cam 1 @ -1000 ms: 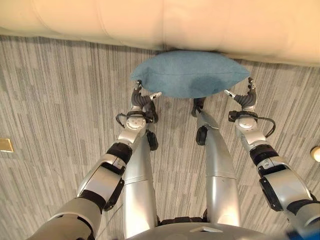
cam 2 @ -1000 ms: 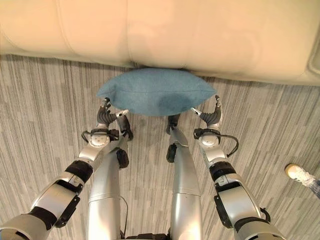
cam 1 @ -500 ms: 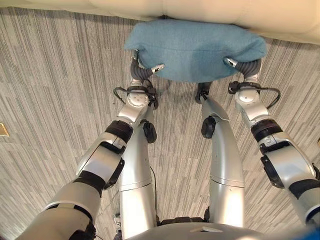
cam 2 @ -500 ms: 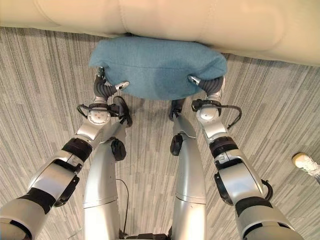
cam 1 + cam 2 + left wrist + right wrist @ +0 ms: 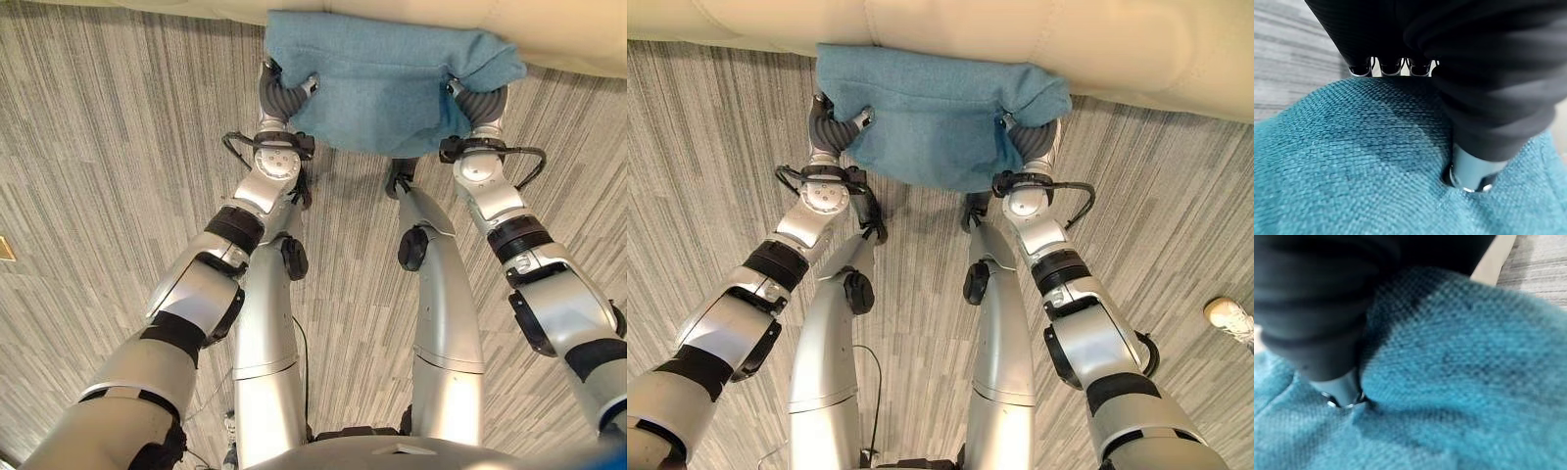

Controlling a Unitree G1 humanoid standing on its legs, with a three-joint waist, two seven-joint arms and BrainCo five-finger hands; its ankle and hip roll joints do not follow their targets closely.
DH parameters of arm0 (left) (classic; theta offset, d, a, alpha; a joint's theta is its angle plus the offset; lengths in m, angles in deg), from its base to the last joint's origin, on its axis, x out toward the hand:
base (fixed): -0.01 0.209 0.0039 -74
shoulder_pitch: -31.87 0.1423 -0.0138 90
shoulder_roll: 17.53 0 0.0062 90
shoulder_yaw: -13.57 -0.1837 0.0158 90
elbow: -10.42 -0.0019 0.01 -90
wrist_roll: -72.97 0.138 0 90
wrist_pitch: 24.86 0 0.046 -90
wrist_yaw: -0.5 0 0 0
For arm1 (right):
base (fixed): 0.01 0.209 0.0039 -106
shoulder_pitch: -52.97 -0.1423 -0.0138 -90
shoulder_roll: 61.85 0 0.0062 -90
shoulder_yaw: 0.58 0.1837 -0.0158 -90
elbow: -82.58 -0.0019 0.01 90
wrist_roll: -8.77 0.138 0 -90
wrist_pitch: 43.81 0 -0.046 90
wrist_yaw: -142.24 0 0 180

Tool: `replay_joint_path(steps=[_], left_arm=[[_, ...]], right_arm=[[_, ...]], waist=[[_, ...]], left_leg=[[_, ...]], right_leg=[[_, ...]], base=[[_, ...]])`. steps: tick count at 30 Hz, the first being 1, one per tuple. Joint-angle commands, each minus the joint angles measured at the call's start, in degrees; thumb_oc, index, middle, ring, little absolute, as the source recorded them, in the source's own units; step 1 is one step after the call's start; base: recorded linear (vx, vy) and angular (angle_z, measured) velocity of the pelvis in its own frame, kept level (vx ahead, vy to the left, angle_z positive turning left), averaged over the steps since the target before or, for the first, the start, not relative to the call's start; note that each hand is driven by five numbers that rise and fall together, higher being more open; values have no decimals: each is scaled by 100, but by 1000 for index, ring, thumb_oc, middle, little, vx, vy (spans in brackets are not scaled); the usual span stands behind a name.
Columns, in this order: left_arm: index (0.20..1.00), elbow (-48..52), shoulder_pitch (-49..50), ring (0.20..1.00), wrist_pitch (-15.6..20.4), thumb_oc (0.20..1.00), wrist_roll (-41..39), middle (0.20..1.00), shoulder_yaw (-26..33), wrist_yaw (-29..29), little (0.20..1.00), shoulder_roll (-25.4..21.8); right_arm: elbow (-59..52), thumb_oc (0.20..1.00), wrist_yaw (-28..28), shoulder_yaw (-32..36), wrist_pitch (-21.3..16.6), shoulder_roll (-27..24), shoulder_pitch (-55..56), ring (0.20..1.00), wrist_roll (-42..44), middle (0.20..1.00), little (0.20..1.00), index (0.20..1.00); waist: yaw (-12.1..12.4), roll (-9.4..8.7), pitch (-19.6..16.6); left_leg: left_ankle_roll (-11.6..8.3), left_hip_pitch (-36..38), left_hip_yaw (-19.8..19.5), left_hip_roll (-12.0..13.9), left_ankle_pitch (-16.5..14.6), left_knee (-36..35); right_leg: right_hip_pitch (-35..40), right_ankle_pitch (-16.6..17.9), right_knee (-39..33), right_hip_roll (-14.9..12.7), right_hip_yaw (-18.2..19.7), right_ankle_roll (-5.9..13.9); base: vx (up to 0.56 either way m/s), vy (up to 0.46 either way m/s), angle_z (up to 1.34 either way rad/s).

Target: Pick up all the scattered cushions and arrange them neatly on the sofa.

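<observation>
Left eye view: one blue cushion (image 5: 387, 83) held against the cream sofa (image 5: 549, 29) front edge; grey carpet (image 5: 98, 196) open either side.
Right eye view: left hand (image 5: 828, 122) and right hand (image 5: 1034, 147) pinch its ends.
Wrist views: thumbs dig into fabric.

We see the left arm (image 5: 201, 304) and right arm (image 5: 549, 313), silver-grey with black bands; the left hand (image 5: 279, 98) and right hand (image 5: 480, 103) wear dark ribbed covers.
</observation>
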Motion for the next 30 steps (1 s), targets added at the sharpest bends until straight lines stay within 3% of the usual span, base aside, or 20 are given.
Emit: replay_joint_path(steps=[1,6,8,12,13,15,25,30], left_arm=[[200,580,632,200,622,200,-32,200,285,63,200,455],[200,1506,1646,200,739,200,111,200,463,-150,200,600],[200,1652,1786,200,755,200,147,200,502,-175,200,601],[200,2310,2616,200,825,200,150,200,444,-408,200,753],[200,2422,2784,200,842,200,139,200,447,-474,200,753],[200,2591,3153,200,843,200,142,200,383,-604,200,730],[200,3267,4768,200,807,200,242,200,556,-918,200,429],[200,3528,5289,200,707,200,313,200,595,-1004,200,414]], right_arm=[[-674,200,13,-240,-510,302,447,200,-400,200,200,200],[-1679,200,-60,237,-788,370,1525,200,-514,200,200,200],[-1814,200,-94,324,-822,368,1697,200,-528,200,200,200],[-2415,200,-337,413,-892,483,2682,200,-573,200,200,200],[-2525,200,-385,465,-923,489,2872,200,-574,200,200,200],[-2719,200,-516,489,-926,512,3297,200,-546,200,200,200],[-3437,200,-920,733,-819,340,4669,200,-812,200,200,200],[-3727,200,-1069,869,-742,391,5101,200,-805,200,200,200]], waist=[[-101,245,-1190],[-103,192,-1409],[-103,177,-1465],[-74,124,-1667],[-68,99,-1704],[-51,71,-1752],[-42,-123,-1873],[-47,-98,-2058]], left_leg=[[-236,174,-778,-76,-4,-618],[-396,1271,-845,-90,173,-1486],[-423,1427,-875,-92,184,-1596],[-531,2406,-902,-129,237,-2008],[-503,2558,-863,-165,389,-2106],[-513,3159,-861,-207,404,-2342],[-406,6226,-521,-336,102,-3089],[-254,7149,-327,-473,-97,-3311]], right_leg=[[480,-268,-69,305,72,772],[1461,-283,-616,292,-153,769],[1617,-291,-702,282,-180,769],[2582,-283,-1189,198,-359,762],[2743,-128,-1355,180,-432,709],[3301,-102,-1615,202,-500,719],[6443,-72,-2776,290,-505,888],[7195,-92,-2861,275,-354,1021]], base=[[-13,-15,6],[6,-20,4],[49,-43,11],[24,-17,11],[-52,22,4],[7,33,0],[115,70,-2],[164,179,-30]])
